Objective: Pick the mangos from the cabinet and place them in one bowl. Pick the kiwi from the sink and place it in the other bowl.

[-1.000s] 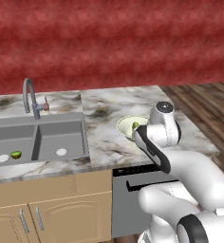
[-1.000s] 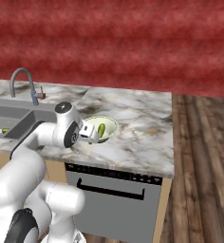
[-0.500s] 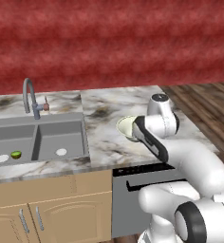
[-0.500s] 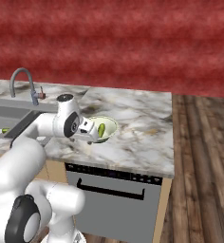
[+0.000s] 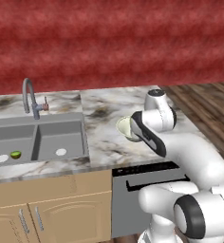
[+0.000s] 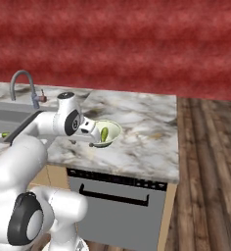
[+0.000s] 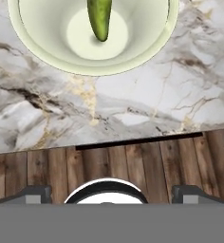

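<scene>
A long green cucumber is lying in the cream bowl at the top of the hand view, on the marble counter near its front edge. The kiwi is sitting in the sink at the left of the left base view. The gripper is hovering beside the bowl, jaws spread wide and holding nothing. Open counter is stretching right of the bowl.

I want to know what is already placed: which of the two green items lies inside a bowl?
The long green cucumber lies in the cream bowl. The small round kiwi is in the sink.
</scene>
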Robot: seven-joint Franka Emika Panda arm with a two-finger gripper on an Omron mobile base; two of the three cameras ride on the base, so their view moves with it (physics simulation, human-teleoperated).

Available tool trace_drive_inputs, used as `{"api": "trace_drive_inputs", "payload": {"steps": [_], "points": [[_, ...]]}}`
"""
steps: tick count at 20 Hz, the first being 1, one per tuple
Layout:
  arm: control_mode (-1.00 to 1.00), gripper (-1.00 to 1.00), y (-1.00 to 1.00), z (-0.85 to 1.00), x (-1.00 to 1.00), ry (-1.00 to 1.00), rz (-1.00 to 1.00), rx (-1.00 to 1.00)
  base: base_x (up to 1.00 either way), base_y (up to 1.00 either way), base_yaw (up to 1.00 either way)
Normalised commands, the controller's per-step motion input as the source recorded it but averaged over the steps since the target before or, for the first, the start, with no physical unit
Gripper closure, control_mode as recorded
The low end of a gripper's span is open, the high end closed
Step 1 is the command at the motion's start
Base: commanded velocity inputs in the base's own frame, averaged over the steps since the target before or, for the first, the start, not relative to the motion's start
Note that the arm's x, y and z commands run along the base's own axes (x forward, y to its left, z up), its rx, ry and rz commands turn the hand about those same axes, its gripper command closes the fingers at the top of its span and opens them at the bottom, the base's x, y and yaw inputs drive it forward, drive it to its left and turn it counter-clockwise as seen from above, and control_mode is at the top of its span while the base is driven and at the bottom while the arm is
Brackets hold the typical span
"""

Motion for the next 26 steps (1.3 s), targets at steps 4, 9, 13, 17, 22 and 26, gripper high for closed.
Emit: {"api": "trace_drive_inputs", "payload": {"steps": [4, 9, 13, 17, 22, 26], "points": [[1.0, -1.0, 0.0, 0.0, 0.0, 0.0, 0.0, 0.0, -0.47, -0.35, -0.13], [1.0, -1.0, 0.0, 0.0, 0.0, 0.0, 0.0, 0.0, -0.56, -0.43, -0.15], [1.0, -1.0, 0.0, 0.0, 0.0, 0.0, 0.0, 0.0, -0.16, -0.09, -0.03], [1.0, -1.0, 0.0, 0.0, 0.0, 0.0, 0.0, 0.0, -0.01, 0.0, -0.27], [1.0, -1.0, 0.0, 0.0, 0.0, 0.0, 0.0, 0.0, 0.0, 0.0, -0.5], [1.0, -1.0, 0.0, 0.0, 0.0, 0.0, 0.0, 0.0, 0.0, 0.0, -0.5]]}}
